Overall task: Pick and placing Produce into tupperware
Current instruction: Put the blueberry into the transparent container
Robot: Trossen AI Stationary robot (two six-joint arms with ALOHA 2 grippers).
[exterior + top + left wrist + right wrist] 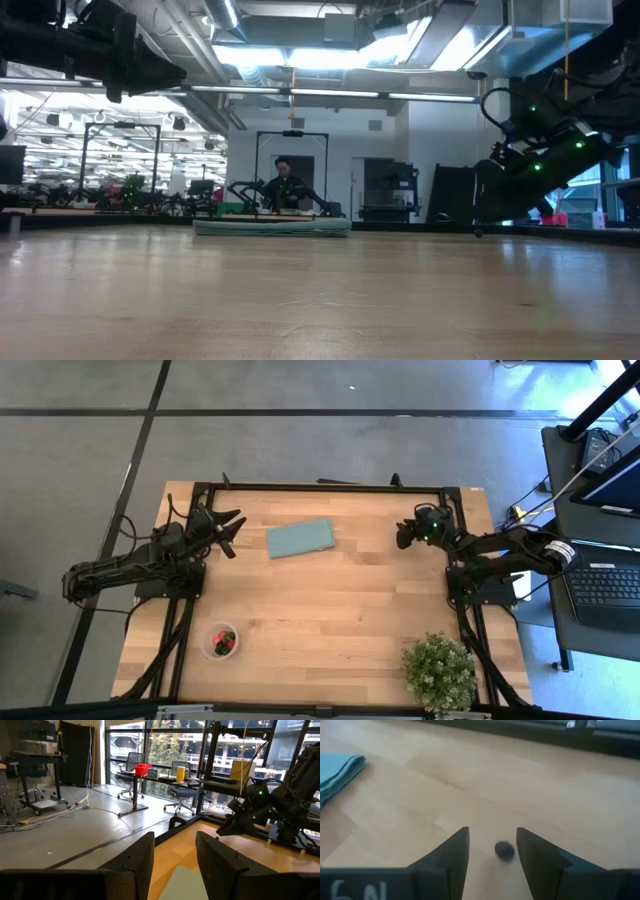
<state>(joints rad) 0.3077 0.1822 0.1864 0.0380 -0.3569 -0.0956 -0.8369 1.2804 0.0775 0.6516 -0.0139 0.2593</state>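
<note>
The tupperware (pixel 220 641), a small clear round cup, stands near the table's near left corner with red and dark berries (pixel 225 642) inside. One dark berry (pixel 504 850) lies on the wood between the open fingers of my right gripper (pixel 492 834), apart from both. In the high view that gripper (pixel 405 533) hangs over the table's far right part, and the berry is hidden under it. My left gripper (pixel 226 526) is open and held above the far left part, touching nothing (pixel 175 840).
A folded teal cloth (pixel 300 538) lies flat at the far middle of the table, between the two grippers. A bushy green potted plant (pixel 440 671) stands at the near right corner. Bare wood (pixel 330 610) fills the middle. A person (pixel 283 180) shows far behind the table.
</note>
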